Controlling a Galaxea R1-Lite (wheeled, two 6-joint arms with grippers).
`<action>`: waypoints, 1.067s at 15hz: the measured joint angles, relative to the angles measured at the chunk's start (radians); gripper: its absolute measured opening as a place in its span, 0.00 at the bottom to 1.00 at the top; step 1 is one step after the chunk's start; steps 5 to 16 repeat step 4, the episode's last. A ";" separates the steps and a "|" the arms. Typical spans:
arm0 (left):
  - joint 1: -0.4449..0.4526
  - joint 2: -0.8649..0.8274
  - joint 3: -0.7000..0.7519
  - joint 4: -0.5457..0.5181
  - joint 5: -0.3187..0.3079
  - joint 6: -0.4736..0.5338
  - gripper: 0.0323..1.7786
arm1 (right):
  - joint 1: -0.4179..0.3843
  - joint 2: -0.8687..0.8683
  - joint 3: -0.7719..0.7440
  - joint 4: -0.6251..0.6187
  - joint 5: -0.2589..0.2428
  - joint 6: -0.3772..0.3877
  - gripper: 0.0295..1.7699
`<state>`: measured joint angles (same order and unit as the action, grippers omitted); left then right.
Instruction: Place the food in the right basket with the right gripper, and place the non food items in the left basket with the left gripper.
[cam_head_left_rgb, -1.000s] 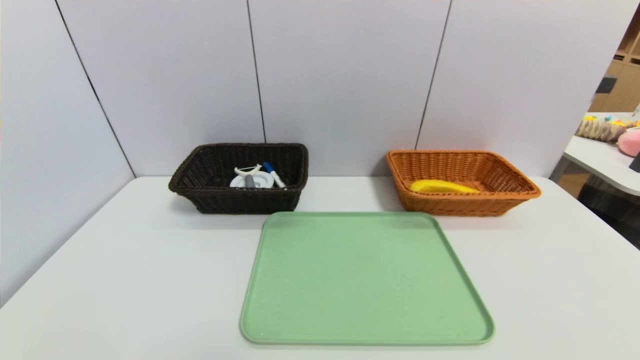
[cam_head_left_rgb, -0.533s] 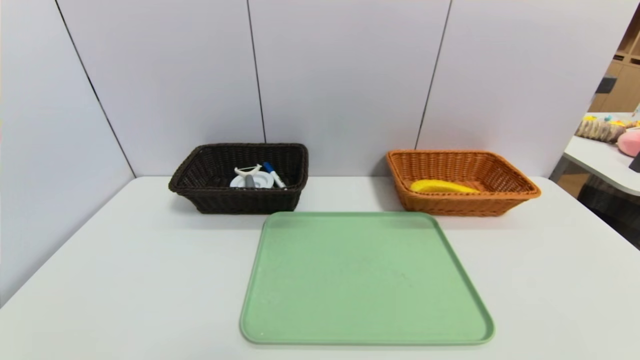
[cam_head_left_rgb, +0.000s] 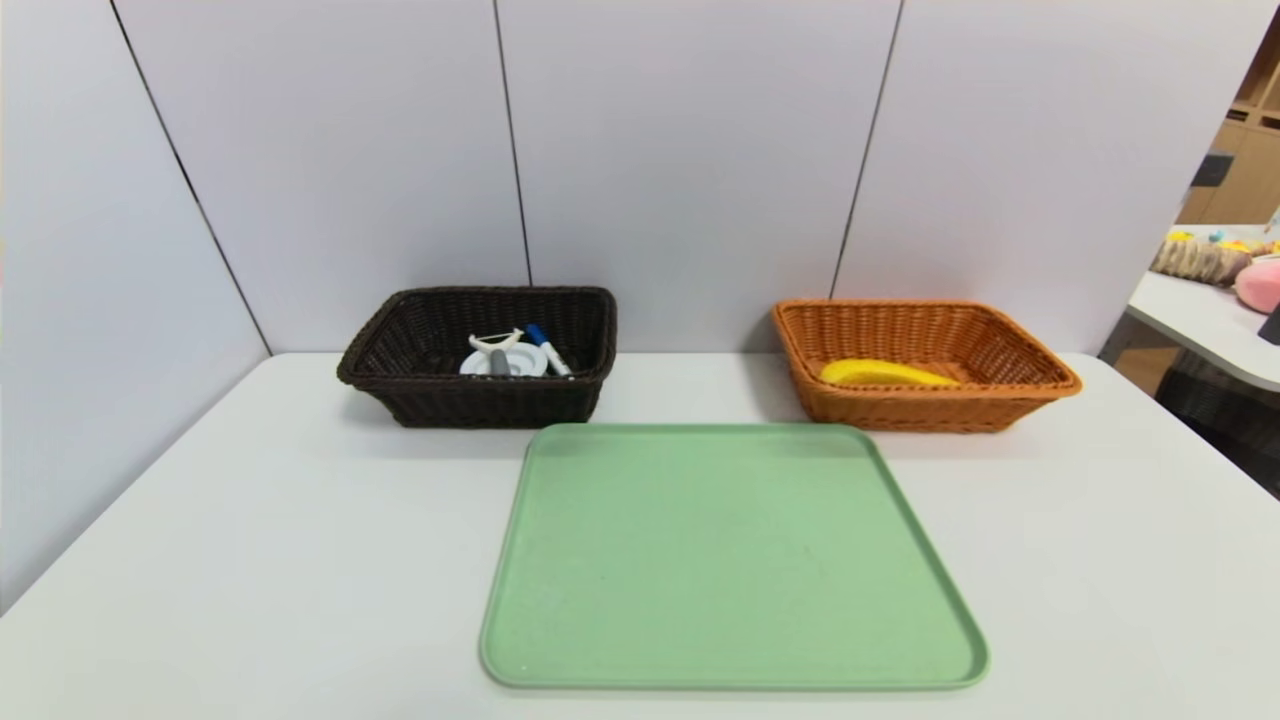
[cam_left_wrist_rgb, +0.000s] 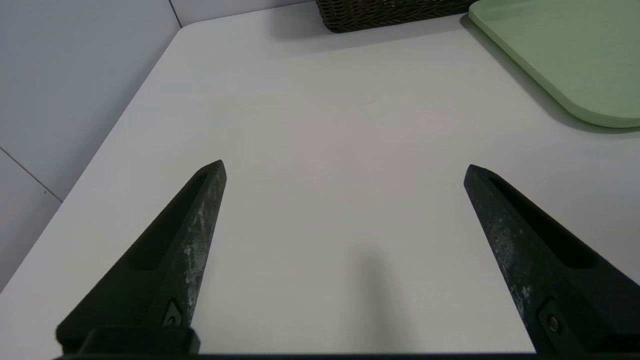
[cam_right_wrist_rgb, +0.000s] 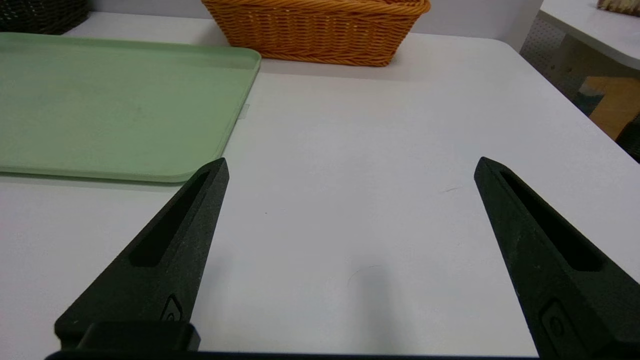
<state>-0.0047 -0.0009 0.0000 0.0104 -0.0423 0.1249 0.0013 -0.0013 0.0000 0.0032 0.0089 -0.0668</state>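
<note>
Tray (cam_head_left_rgb: 730, 560): bare | banana (cam_head_left_rgb: 885, 374): in orange basket (cam_head_left_rgb: 1040, 385) behind tray's right corner | pen (cam_head_left_rgb: 548, 350), peeler (cam_head_left_rgb: 497, 342): dark basket (cam_head_left_rgb: 400, 395), left corner | left claw (cam_left_wrist_rgb: 345, 167), right claw (cam_right_wrist_rgb: 350, 165): spread wide, holding nothing, flanking tray; sorting looks done.

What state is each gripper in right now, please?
Left gripper: open, holding nothing, above the bare table.
Right gripper: open, holding nothing, beside the green tray.
</note>
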 joint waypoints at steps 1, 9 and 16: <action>0.000 0.000 0.000 0.000 0.000 0.000 0.95 | 0.000 0.000 0.000 0.000 0.000 -0.002 0.96; 0.000 0.000 0.000 0.000 0.000 0.000 0.95 | 0.000 0.000 0.000 0.000 0.000 0.002 0.96; 0.000 0.000 0.000 0.000 0.000 0.000 0.95 | 0.000 0.000 0.000 0.000 0.000 0.002 0.96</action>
